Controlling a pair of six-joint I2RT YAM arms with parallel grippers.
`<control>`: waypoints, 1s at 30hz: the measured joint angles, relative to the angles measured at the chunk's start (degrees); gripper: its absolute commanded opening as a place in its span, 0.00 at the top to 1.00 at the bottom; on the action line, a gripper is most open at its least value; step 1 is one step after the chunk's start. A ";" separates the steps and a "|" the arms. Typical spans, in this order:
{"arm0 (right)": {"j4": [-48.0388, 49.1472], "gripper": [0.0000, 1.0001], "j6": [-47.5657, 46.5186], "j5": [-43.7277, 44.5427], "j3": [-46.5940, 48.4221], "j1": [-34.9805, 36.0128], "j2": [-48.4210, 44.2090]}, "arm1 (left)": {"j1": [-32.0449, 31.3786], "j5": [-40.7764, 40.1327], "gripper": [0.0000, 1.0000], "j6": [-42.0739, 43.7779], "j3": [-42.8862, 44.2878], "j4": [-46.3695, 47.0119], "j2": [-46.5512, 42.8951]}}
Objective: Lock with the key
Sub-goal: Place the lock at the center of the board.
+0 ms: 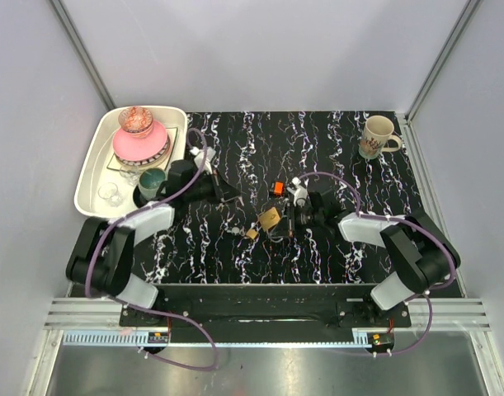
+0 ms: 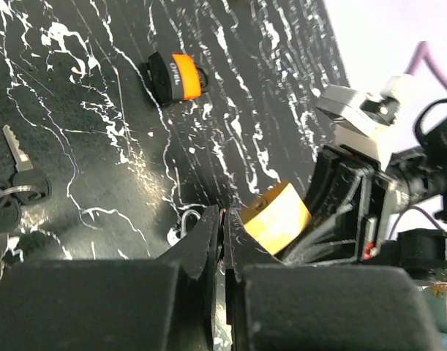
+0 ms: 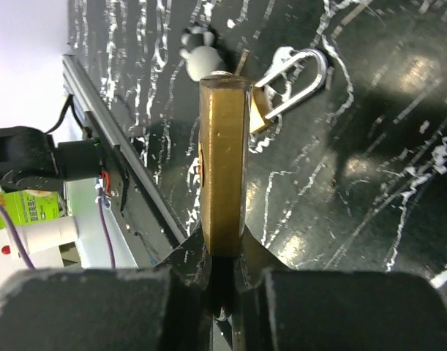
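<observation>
The right tool grips a brass padlock edge-on between its fingers, near the middle of the top view. Just past it, toward the upper right of the right wrist view, a smaller padlock lies on the black marbled tabletop with its silver shackle shut.

The left tool is closed with nothing between its fingers. It sits left of centre in the top view and points toward the held padlock.

A small tape measure, orange and black, lies flat on the tabletop in the upper left of the left wrist view, apart from both tools. A bunch of keys with black heads lies at that view's left edge.

In the top view a white tray of dishes sits at the upper left and a mug stands at the upper right.
</observation>
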 measured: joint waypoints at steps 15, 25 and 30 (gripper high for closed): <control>-6.23 0.66 -4.50 0.28 4.39 -1.05 11.26 | -5.42 -1.36 0.80 4.59 11.26 -0.85 22.80; -14.82 0.28 -6.97 5.79 7.52 -0.83 7.45 | -6.64 -6.84 0.06 10.56 13.31 -7.17 23.17; -21.64 0.19 -8.39 16.50 8.00 -0.79 2.08 | -6.64 -12.11 0.01 12.20 10.16 -8.50 17.18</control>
